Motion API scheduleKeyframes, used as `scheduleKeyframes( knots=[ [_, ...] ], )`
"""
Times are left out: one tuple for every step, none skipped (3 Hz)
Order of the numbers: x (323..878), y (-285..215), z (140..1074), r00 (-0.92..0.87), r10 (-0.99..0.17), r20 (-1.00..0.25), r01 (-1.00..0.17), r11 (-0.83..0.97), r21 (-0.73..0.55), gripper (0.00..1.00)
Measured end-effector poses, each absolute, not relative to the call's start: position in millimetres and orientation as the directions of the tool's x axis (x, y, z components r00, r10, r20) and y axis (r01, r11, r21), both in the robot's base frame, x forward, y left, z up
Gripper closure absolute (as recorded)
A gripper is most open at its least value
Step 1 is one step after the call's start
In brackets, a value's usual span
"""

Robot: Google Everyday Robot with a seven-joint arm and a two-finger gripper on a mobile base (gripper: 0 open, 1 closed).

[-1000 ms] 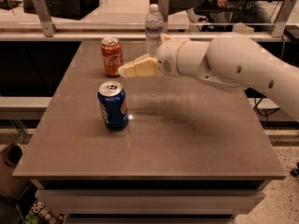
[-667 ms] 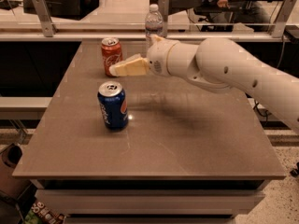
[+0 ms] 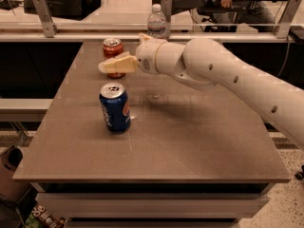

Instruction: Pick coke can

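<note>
The coke can [image 3: 112, 49] is red-orange with a silver top and stands upright at the far left of the brown table [image 3: 190, 141]. My gripper [image 3: 108, 66] reaches in from the right on a white arm [image 3: 223, 75]. Its tip lies in front of the can's lower half and hides that part. I cannot tell whether it touches the can.
A blue can [image 3: 115, 107] stands upright on the table in front of the gripper, nearer the camera. A clear water bottle [image 3: 156, 20] stands at the table's far edge, right of the coke can. A metal rail and desks run behind the table.
The arm has moved left, so the gripper's tip now overlaps the coke can's lower half instead of lying to its right. The cans and bottle have not moved.
</note>
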State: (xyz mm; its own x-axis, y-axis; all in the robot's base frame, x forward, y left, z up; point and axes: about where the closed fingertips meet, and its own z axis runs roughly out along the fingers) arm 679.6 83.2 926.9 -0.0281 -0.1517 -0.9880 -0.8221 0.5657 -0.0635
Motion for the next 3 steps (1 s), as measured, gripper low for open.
scheduleKeyframes(
  knots=[
    [691,94,923,-0.032,-0.149,-0.988,-0.826,0.560,-0.058,0.00],
    [705,106,910,-0.055,-0.172,-0.984,-0.826,0.561,-0.052,0.00],
    [719,114,896,-0.069,-0.167,-0.984,-0.820,0.571,-0.039,0.18]
  ],
)
